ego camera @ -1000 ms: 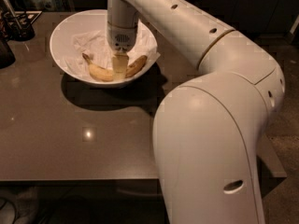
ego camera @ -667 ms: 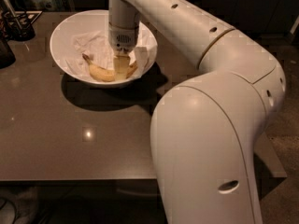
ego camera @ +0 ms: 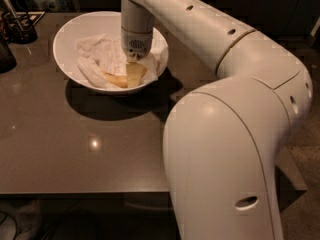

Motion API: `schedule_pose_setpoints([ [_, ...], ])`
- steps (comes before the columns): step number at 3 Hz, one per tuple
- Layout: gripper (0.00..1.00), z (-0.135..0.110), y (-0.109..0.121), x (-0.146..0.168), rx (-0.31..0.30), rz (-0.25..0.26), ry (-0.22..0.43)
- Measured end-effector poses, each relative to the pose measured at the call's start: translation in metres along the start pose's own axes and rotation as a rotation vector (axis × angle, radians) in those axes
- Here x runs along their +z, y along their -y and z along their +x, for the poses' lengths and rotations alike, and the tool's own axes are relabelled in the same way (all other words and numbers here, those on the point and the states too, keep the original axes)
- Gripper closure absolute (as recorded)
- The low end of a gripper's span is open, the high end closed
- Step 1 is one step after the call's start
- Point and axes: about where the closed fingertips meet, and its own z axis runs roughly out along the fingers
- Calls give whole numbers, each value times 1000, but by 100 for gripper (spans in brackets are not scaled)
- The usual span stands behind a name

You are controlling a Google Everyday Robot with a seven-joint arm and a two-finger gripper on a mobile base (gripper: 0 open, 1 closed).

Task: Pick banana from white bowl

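The white bowl (ego camera: pixel 75 34) stands at the back left of the dark table, lined with crumpled white paper (ego camera: pixel 97 54). The banana (ego camera: pixel 114 79) lies at the bowl's bottom near its front right side; only its yellow left part shows. My gripper (ego camera: pixel 134 75) reaches straight down from the white wrist into the bowl and sits right on the banana, hiding its right part. I cannot tell how the gripper stands on the banana.
A dark holder with utensils (ego camera: pixel 20 28) and another dark object (ego camera: pixel 5 54) stand at the table's far left. My large white arm (ego camera: pixel 225 149) fills the right foreground. The table's front edge (ego camera: pixel 85 191) runs across the lower left.
The gripper has sunk lower into the bowl onto the banana. The banana's right end, seen earlier beside the gripper, no longer shows.
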Motion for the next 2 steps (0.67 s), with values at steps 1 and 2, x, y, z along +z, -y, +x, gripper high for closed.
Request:
schedule_pose_setpoints([
  [1,36,1,0,-3,-2,5,-1],
  [2,30,4,-6,-21,-24,45,-7],
])
